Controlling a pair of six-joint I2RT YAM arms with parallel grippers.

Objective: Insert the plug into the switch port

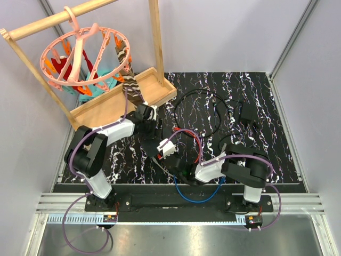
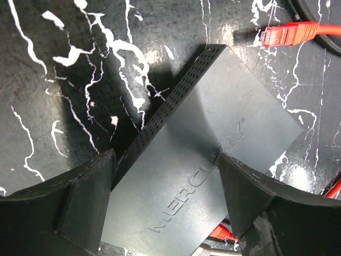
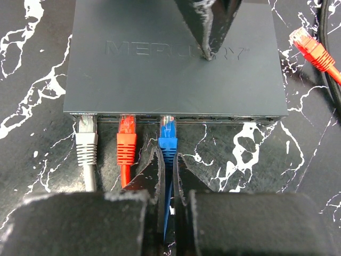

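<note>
I am pinching the blue plug with my right gripper. The jaws are closing tight on its boot and on the blue cable just behind it. The plug's clear tip is sitting at the mouth of the switch port, the third opening from the left along the near long edge of the network switch. I cannot tell whether it is fully seated. To its left, a red plug and a grey plug are occupying the two neighbouring ports.

The switch, a flat dark box with MERCURY embossed on its lid, is lying flat on the marbled black table, between my two arms in the overhead view. My left gripper is hovering over it with its jaws standing wide apart, clamping nothing. One finger is reaching down beside the vented side, while the other fingertip is touching the lid at the lettering. A loose red plug is lying on the table just beyond the switch's far corner.
</note>
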